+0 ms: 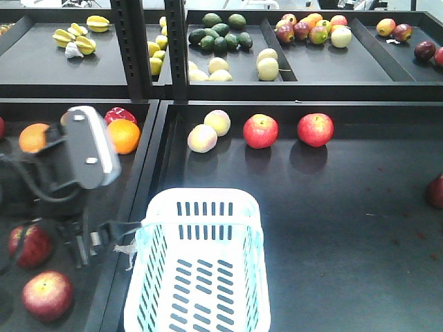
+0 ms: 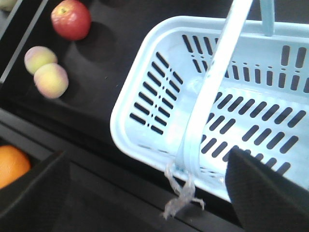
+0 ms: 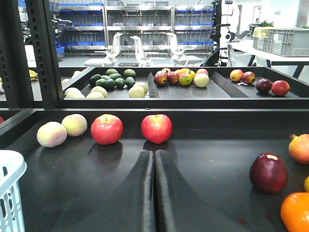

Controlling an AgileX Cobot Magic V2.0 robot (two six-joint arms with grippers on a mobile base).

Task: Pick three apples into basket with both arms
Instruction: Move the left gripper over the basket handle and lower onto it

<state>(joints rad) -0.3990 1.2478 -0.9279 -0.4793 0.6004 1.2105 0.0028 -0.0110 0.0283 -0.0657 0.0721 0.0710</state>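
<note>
Centrally, two apples (image 1: 260, 131) at the back of the black desk (image 1: 346, 228), side by side with a gap between, stem dimples up. The basket (image 1: 197, 207) standing at the desk's near edge, left of middle, long side running front to back. Thin handle (image 2: 212, 82) crossing above the slotted floor in the left wrist view.

Two further apples (image 1: 47, 295) in the lower-left compartment, close beside the left arm (image 1: 76, 155), the farther one partly behind a cable.

Left end effector (image 2: 145, 157) spread wide, gripping nothing, hanging just off the basket's left rim. Between its fingers (image 2: 29, 193), the handle's foot and a scrap of torn clear plastic (image 2: 181, 198).

Right end effector (image 3: 154, 154) pinched fully together on nothing, low over the desk, pointing toward the two back apples and well short of them.

Just left of those apples, two pale peaches (image 1: 202, 137), close together. Behind the left arm, oranges (image 1: 123, 135) and a red pepper (image 1: 119, 114). Toward the desk's right side, a dark red fruit (image 3: 268, 172). Above and behind, an upper shelf (image 1: 277, 76) with avocados (image 1: 221, 34) and mixed fruit.
</note>
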